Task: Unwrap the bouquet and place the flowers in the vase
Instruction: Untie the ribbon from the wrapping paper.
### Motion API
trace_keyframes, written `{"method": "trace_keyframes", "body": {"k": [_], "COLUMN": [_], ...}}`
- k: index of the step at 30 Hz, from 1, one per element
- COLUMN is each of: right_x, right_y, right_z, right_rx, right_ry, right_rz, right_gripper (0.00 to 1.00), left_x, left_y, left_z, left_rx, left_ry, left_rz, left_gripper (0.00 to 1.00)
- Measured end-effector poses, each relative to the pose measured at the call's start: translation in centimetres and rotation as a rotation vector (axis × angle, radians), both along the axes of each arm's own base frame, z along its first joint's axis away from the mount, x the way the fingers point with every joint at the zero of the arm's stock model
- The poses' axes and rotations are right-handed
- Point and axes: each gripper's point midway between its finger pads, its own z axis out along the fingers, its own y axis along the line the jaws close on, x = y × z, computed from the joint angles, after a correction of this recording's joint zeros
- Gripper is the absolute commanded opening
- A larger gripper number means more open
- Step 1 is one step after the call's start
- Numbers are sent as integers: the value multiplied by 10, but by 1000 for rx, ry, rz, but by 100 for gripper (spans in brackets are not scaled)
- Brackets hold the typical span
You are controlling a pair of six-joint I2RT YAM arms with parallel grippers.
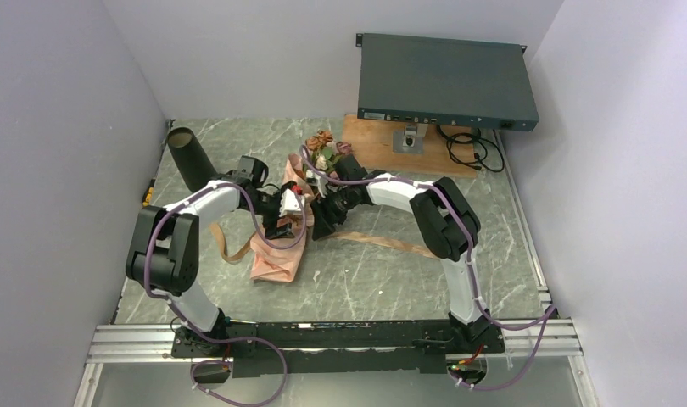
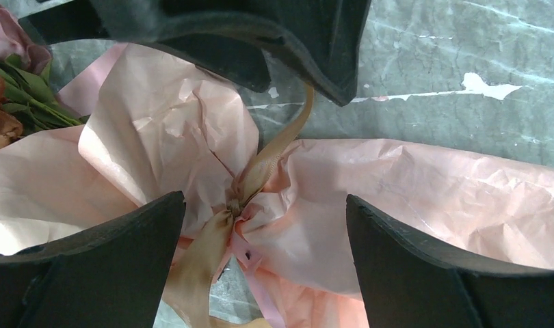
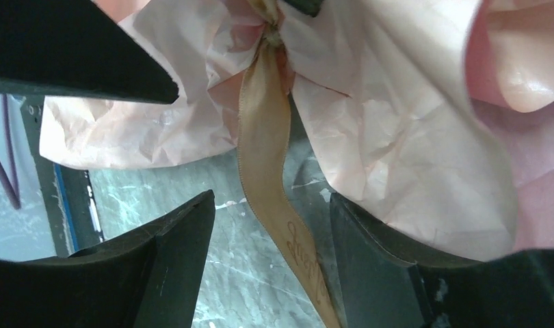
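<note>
The bouquet point(image 1: 278, 253) lies in the middle of the table, its crinkled pink paper point(image 2: 431, 198) still gathered by a tan ribbon knot point(image 2: 232, 203). The flowers point(image 1: 326, 151) point toward the back; a pink rose and green stems point(image 2: 18, 92) show in the left wrist view. My left gripper point(image 2: 265, 198) hangs open over the knot, touching nothing. My right gripper point(image 3: 271, 195) faces it from the other side, open, with a ribbon tail point(image 3: 264, 137) running loose between its fingers. The black vase point(image 1: 190, 157) stands at the back left, behind the left arm.
A dark grey rack box point(image 1: 446, 80) sits on a wooden board point(image 1: 378, 148) at the back right, with black cables point(image 1: 471, 151) beside it. Ribbon tails trail over the table on the left point(image 1: 226, 250) and right point(image 1: 391, 244). White walls close in on three sides.
</note>
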Motion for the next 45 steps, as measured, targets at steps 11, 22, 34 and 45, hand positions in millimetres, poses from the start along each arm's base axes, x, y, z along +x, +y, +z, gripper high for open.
{"method": "trace_keyframes", "body": {"k": [11, 22, 34, 45], "right_x": [-19, -16, 19, 24], "right_y": [-6, -19, -8, -24], "right_z": [-14, 22, 96, 82], "right_rx": [-31, 77, 324, 264], "right_ry": [-121, -28, 75, 52], "right_rz": [84, -34, -204, -228], "right_gripper": [0, 0, 0, 0], "left_x": [2, 0, 1, 3], "left_y": [-1, 0, -4, -6], "left_z": [-15, -21, -27, -28], "left_rx": [25, 53, 45, 37], "left_ry": [18, -15, -14, -4], "left_rz": [-2, -53, -72, -74], "left_gripper": [93, 92, 91, 90]}}
